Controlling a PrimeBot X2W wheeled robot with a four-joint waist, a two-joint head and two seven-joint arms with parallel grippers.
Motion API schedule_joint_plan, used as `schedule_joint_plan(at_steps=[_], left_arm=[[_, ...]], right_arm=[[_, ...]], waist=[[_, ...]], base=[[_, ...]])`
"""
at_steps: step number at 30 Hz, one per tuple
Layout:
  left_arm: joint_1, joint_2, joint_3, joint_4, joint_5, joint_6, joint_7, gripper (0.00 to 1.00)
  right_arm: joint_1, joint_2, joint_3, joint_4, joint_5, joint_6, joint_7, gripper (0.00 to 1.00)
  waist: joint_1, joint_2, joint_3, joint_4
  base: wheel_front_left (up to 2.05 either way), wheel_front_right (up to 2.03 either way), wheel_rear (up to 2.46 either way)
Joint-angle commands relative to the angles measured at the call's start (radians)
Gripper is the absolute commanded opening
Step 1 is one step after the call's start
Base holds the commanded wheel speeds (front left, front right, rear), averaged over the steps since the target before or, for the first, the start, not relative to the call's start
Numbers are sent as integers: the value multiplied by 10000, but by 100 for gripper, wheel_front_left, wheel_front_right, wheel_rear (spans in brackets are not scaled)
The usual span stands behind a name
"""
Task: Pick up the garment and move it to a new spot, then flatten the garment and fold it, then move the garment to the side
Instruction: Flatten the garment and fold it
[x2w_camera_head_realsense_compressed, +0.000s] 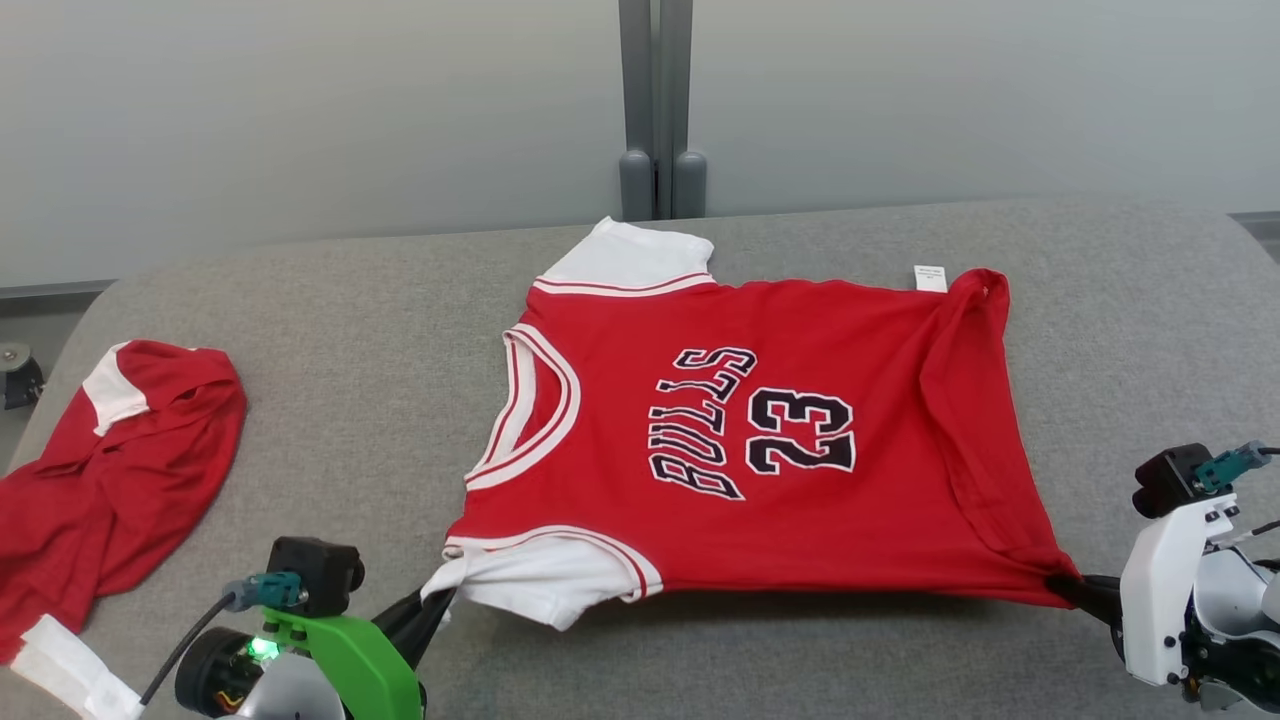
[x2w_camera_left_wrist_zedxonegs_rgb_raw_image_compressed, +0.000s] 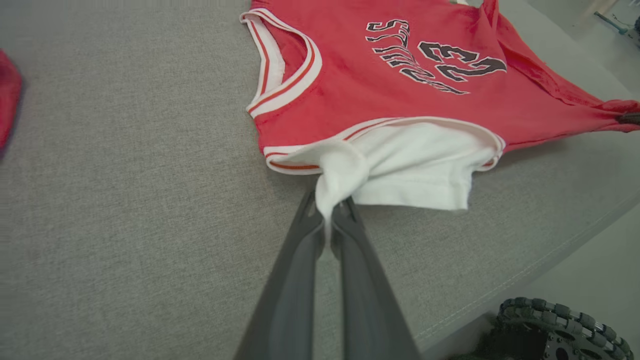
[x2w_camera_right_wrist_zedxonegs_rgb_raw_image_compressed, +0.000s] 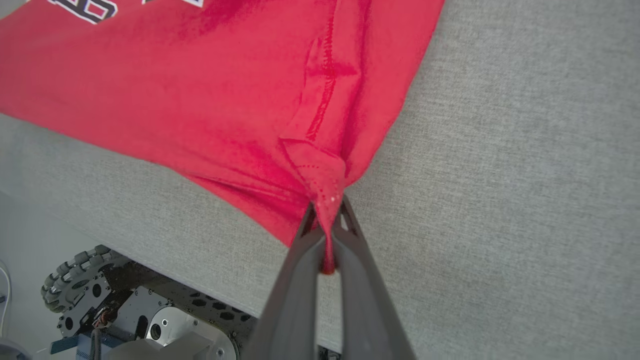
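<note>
Red Bulls 23 jersey (x2w_camera_head_realsense_compressed: 800, 520) spread face up mid table (x2w_camera_head_realsense_compressed: 340, 330), near edge pulled taut, my left jaws clamped tight on its white sleeve (x2w_camera_left_wrist_zedxonegs_rgb_raw_image_compressed: 345, 170), my right jaws pinched on its red hem corner (x2w_camera_right_wrist_zedxonegs_rgb_raw_image_compressed: 325, 185), second red garment (x2w_camera_head_realsense_compressed: 110, 470) crumpled at table's left, well apart.

The red, white-sleeved "BULLS 23" jersey (x2w_camera_head_realsense_compressed: 770, 520) lies spread face-up on the grey table (x2w_camera_head_realsense_compressed: 350, 330), near edge seemingly lifted.

We look down on the table (x2w_camera_head_realsense_compressed: 330, 420) from our head; both wrists sit close, sharing the jersey (x2w_camera_head_realsense_compressed: 800, 340).
</note>
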Motion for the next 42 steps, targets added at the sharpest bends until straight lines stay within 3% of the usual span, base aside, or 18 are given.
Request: schedule_joint_plan(at_steps=[1, 5, 12, 23, 33, 34, 35, 36, 37, 38, 42], left_arm=[[-10, 194, 19, -132, 321, 211, 64, 0], [-428, 333, -340, -251, 913, 408, 457, 0], [-1882, 11, -594, 147, 1614, 457, 868, 0], [-4779, -996, -1020, 2425, 2613, 9, 727, 0], [-6212, -1749, -1284, 4691, 3038, -108, 250, 0], [-6294, -1800, -1299, 4915, 3068, -105, 201, 0], [-6346, -1850, -1308, 5081, 3074, -92, 134, 0], [-6407, -1916, -1293, 5273, 3094, -25, 7, 0], [-6464, -1959, -1279, 5431, 3164, 40, -128, 31], [-6514, -2003, -1343, 5637, 3279, 113, -268, 99], [-6560, -2304, -1293, 6213, 3276, 317, -955, 100]], right_arm=[[-216, -70, 45, 37, -81, -16, 164, 0], [-746, 171, 83, 120, -297, -16, 581, 0], [-1813, 437, -74, 297, -264, -15, 1150, 0], [-3193, 1130, -74, 1323, -366, -15, 1215, 0], [-3840, 1536, 143, 1819, -429, -15, 614, 0], [-3930, 1555, 145, 1871, -505, -15, 390, 6], [-4000, 1561, 140, 1933, -569, -15, 173, 100], [-3988, 1601, 124, 2036, -519, -15, 3, 100], [-3962, 1643, 160, 2058, -472, -15, -70, 100], [-3961, 1669, 174, 2070, -398, -15, -163, 100], [-4035, 1541, 33, 2345, -342, -15, -1000, 100]], waist=[[1, 0, 102, -109], [1, 0, 368, -335], [1, 0, 1188, -636], [1, 0, 2307, -1081], [1, 0, 2839, -1148], [1, 0, 2858, -1146], [1, 0, 2868, -1142], [1, 0, 2878, -1132], [1, 0, 2876, -1117], [1, 0, 2863, -1102], [1, 0, 2686, -1006]], base=[[0, 0, 0], [0, 0, 0], [0, 0, 0], [0, 0, 0], [0, 0, 0], [0, 0, 0], [0, 0, 0], [0, 0, 0], [0, 0, 0], [0, 0, 0], [0, 0, 0]])
